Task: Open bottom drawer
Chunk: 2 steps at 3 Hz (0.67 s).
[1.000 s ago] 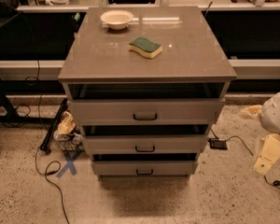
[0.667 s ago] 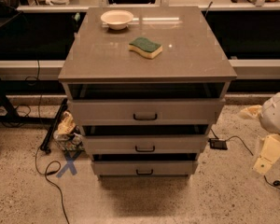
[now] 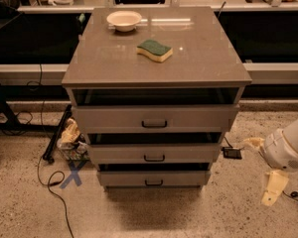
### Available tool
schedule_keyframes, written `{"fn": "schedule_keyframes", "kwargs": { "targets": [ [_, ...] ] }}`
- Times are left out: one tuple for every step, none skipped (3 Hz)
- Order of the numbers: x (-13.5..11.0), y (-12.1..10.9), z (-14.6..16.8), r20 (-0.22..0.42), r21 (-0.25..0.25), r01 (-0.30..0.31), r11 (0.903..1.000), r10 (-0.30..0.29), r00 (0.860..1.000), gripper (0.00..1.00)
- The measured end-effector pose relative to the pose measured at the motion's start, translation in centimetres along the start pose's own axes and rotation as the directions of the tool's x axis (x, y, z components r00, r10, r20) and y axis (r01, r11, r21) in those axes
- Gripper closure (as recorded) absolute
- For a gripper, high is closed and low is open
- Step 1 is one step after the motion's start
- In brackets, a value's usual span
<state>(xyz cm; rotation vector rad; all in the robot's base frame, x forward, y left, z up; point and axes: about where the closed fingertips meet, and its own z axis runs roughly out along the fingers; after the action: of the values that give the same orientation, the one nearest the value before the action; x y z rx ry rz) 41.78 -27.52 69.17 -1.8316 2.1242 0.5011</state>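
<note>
Cream-white gripper (image 3: 275, 187) hangs low at R, well apart from cabinet (image 3: 114, 66); it's open. Lowest of three, bottom drawer (image 3: 124, 178) sits near shut; best approach: square onto black handle (image 3: 154, 183), pull straight. Sponge (image 3: 154, 50), bowl (image 3: 123, 20) atop.

no readable text, blue x (image 3: 72, 174) taped on floor (image 3: 30, 207), end effector (image 3: 274, 187) low right of cabinet (image 3: 154, 58)

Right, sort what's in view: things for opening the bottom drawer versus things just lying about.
For the job: bottom drawer, its black handle, gripper low to the cabinet's right, apart from it.
Lying about: bowl, sponge, top drawer, middle drawer, blue floor cross.
</note>
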Motion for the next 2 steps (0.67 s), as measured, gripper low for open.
{"fn": "schedule_keyframes", "kwargs": {
  "targets": [
    [1.6, -0.7, 5.0, 0.084, -0.032, 0.105, 0.994, -0.102, 0.991, 0.0],
    [2.6, -1.7, 11.9, 0.206, -0.124, 0.151, 0.9807, -0.123, 0.971, 0.0]
  ]
}}
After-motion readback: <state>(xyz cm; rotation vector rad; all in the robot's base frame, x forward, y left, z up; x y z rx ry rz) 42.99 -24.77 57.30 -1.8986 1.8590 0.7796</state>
